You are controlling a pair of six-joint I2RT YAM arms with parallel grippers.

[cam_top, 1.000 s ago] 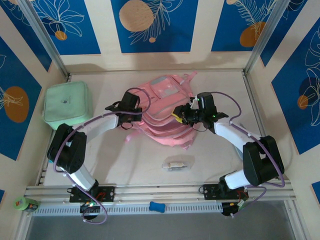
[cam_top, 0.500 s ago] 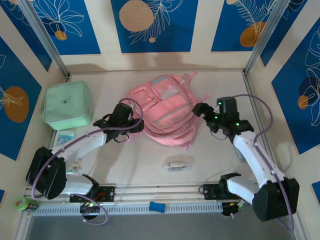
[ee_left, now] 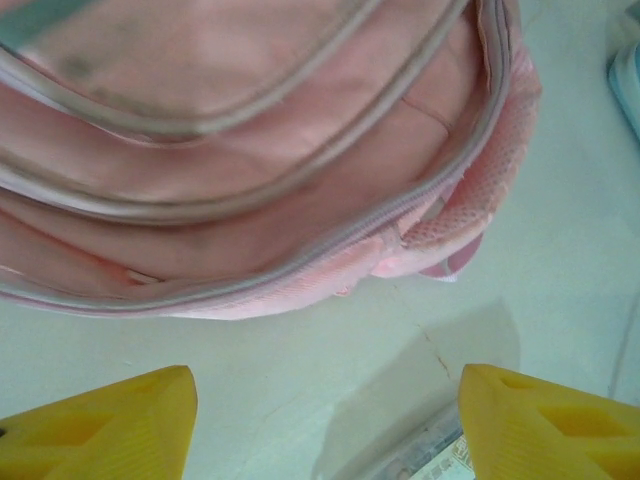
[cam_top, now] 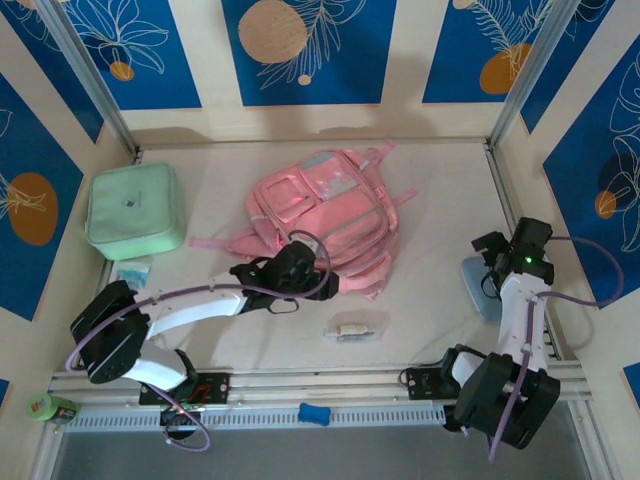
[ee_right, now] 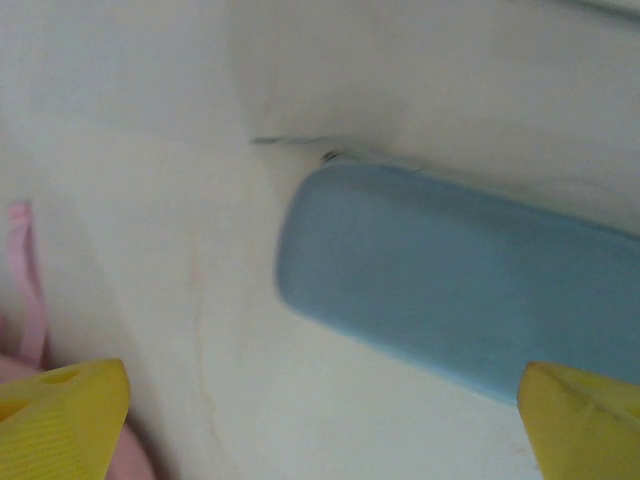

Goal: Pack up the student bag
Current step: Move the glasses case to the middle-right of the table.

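From the top external camera, the left tool [cam_top: 305,275] sits at the near edge of the student bag [cam_top: 325,205]. The pink bag lies flat on the desk [cam_top: 430,190], spreading away from this tool toward the far wall. Whether the tool touches the fabric I cannot tell from here. A small clear packet [cam_top: 352,328] lies just nearside of the tool. A mint green case [cam_top: 133,210] rests well off to its left. The right tool [cam_top: 497,262] is well apart from the bag, near the right wall. It hangs beside a pale blue case [cam_top: 477,292].

From the left wrist camera, the left tool [ee_left: 325,420] has its yellow fingers [ee_left: 120,420] spread wide, with bare desk [ee_left: 280,360] between them and nothing gripped. The bag [ee_left: 250,150] fills the space just ahead of the fingertips, its grey zip lines curving across. An edge of the clear packet [ee_left: 420,462] shows by the right-hand finger.

From the right wrist camera, the right tool [ee_right: 320,420] stands fully spread and grips nothing. The blue case [ee_right: 450,290] lies just ahead of it, toward its right finger [ee_right: 585,420]. A pink strap [ee_right: 25,270] of the bag shows beside the other finger.
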